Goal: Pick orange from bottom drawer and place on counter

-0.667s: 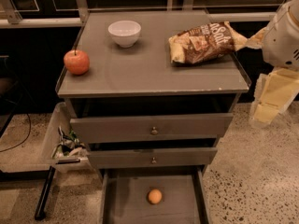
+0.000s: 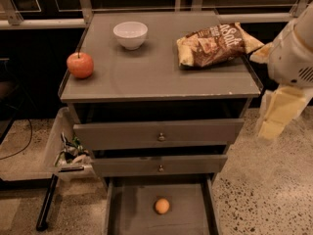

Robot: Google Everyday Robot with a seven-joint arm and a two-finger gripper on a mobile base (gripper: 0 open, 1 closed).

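Observation:
The orange is small and round and lies on the floor of the bottom drawer, which is pulled open at the foot of the grey cabinet. The counter is the cabinet's flat grey top. My gripper hangs at the right side of the cabinet, beside the counter's right front corner, well above and to the right of the orange. It points downward and holds nothing that I can see.
On the counter stand a red apple at the front left, a white bowl at the back and a chip bag at the back right. The two upper drawers stick out a little. A bin stands left of the cabinet.
My gripper has dropped slightly lower and a touch to the left beside the cabinet. The orange and the counter objects have not moved.

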